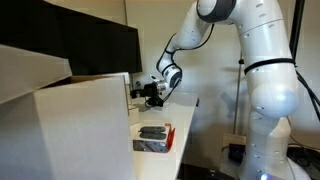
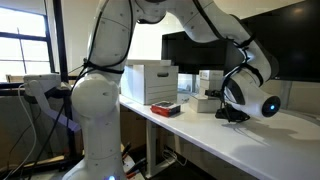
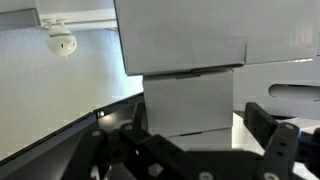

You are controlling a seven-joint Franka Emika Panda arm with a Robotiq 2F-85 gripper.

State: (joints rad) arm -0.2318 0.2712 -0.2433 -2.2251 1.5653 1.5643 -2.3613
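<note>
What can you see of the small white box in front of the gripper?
The small white box looks like plain cardboard and stands upright on another white box. It is squarely ahead of the open gripper, apart from it and untouched. A wider white box sits directly beneath it, holding it up.

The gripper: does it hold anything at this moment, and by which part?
Nothing is held. The gripper stands open before a small white box, its fingers apart and closed on nothing.
</note>
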